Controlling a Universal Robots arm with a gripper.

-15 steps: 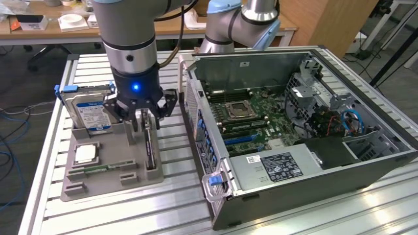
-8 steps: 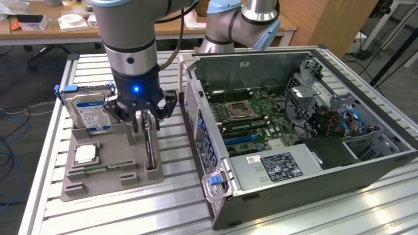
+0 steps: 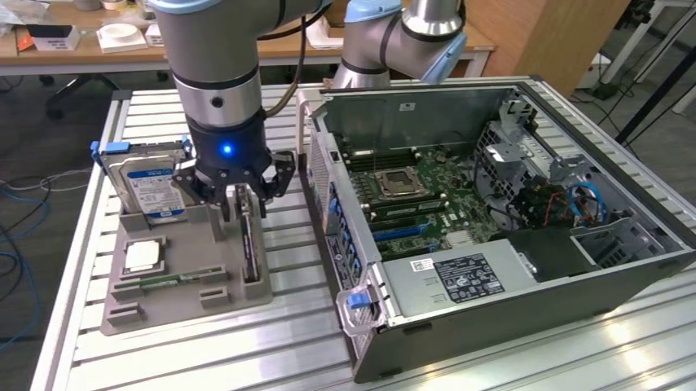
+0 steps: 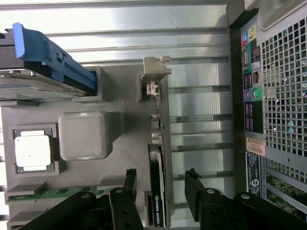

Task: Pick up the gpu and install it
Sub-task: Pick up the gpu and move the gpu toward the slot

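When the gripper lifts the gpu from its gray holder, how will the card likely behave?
The gpu is probably stiff: a thin flat card standing on edge in the gray holder. So narrow, it may tip if pushed sideways. Its bare components look fragile.

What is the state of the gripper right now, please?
Gripper: open, jaws on either side of the gpu, not gripping it.
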